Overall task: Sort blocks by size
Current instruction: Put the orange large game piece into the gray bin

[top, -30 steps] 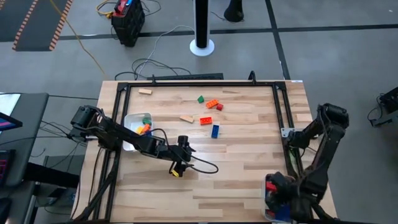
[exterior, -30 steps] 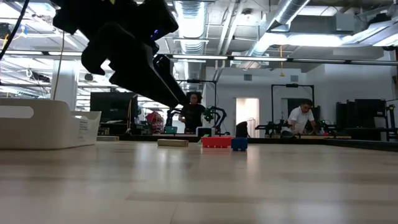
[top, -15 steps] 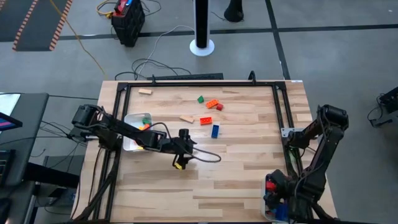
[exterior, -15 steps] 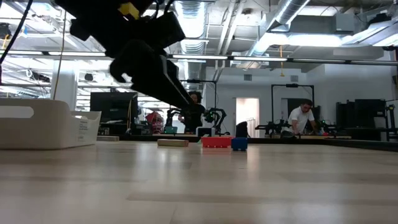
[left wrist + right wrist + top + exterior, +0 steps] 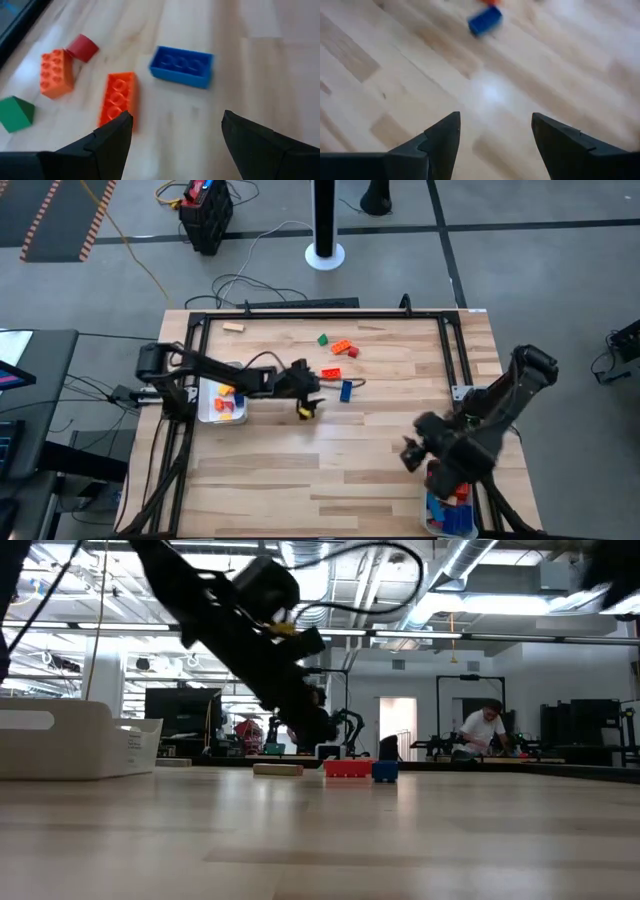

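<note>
Loose blocks lie flat on the wooden table's far middle: a blue brick (image 5: 346, 390) (image 5: 181, 66), an orange brick (image 5: 331, 374) (image 5: 116, 98), a second orange brick (image 5: 56, 71), a red piece (image 5: 82, 47) and a green one (image 5: 15, 113). A tan block (image 5: 233, 327) lies far left. My left gripper (image 5: 322, 383) (image 5: 175, 130) hovers open just short of the blue and orange bricks, nothing between its fingers. My right gripper (image 5: 410, 452) (image 5: 495, 130) is open over bare table at the near right, with the blue brick (image 5: 484, 21) far ahead of it.
A white tray (image 5: 203, 412) (image 5: 70, 740) with several blocks stands at the table's left, under my left arm. A second tray (image 5: 430, 520) with red and blue blocks sits at the near right corner. A black frame (image 5: 320, 313) rims the table. People stand in the room behind.
My left gripper has swung from the table's near middle toward the far edge and right, up to the blue and orange bricks. My right gripper has come up out of the near-right tray and moved left, toward the table's middle. The blocks have stayed put.
</note>
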### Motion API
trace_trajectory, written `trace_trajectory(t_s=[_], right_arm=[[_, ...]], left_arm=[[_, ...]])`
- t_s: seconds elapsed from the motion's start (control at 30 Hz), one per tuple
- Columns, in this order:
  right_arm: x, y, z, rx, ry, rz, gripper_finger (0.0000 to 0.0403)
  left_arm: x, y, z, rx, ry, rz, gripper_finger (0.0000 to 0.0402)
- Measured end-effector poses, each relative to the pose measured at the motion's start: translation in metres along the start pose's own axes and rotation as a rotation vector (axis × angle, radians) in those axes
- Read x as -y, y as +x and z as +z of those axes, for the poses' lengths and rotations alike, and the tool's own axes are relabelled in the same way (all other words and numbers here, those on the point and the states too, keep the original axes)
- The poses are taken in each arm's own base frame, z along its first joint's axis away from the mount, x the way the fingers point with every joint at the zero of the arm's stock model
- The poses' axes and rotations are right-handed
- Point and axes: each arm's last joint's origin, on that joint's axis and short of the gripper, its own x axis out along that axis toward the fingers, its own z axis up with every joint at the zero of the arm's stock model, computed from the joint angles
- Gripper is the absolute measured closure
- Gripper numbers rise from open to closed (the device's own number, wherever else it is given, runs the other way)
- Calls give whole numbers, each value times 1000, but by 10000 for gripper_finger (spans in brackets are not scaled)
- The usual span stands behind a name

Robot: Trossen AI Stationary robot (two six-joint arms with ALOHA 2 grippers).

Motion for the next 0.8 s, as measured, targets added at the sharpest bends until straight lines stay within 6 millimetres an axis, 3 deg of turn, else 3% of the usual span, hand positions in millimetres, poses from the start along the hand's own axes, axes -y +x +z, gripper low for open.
trace_trajectory(t_s=[0.17,0.33,0.47,0.63,0.8], right_arm=[[-16,34,32,93,-150,32,129],[-22,59,53,107,-290,43,129],[-15,69,56,96,-356,-4,132],[-12,73,55,89,-377,-20,153],[-13,70,52,91,-405,-6,187]], left_arm=[[-23,23,9,-41,59,45,110],[-50,45,10,-99,36,-32,110],[-67,61,5,-150,22,-20,110],[-74,74,-1,-168,4,-36,113],[-70,81,-6,-186,5,-61,166]])
